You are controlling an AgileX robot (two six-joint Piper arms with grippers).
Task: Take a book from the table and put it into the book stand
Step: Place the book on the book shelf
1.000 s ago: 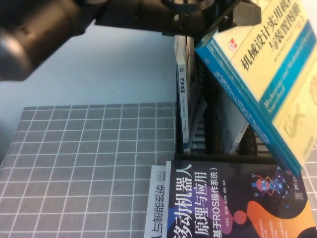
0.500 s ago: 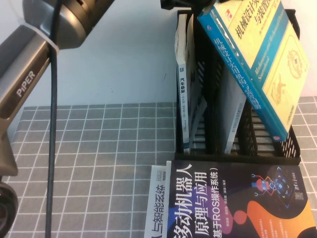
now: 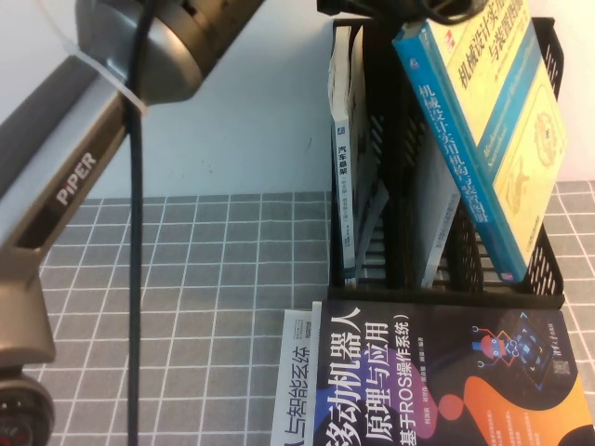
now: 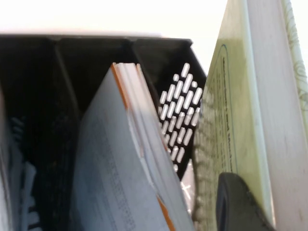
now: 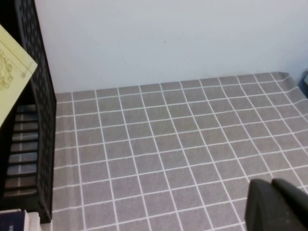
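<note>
The left arm [image 3: 84,177] is seen stretched diagonally across the left of the high view, grey, its cable hanging down over the grid-clothed bench [image 3: 186,307]. At the front edge a grey-white book [image 3: 296,390] is laid flat, and just beside it, partly covering it, the dark purple-and-orange robot book [image 3: 437,381] is spread flat against the foot of the book stand [image 3: 446,293]. In the stand's left compartment thin white books [image 3: 346,167] are stood on end. The book [image 3: 483,130], blue-spined and yellow-green, is held tilted over the rightmost compartment, its lower corner sunk inside, its top leaning up to the left. The left claw [image 3: 437,9] is glimpsed at the top edge on the book's upper end; in its wrist view a dark finger [image 4: 240,204] is pressed on the pale cover, so the book is gripped. The right claw [image 5: 276,204] is kept low over bare cloth right of the stand; it is shut.
</note>
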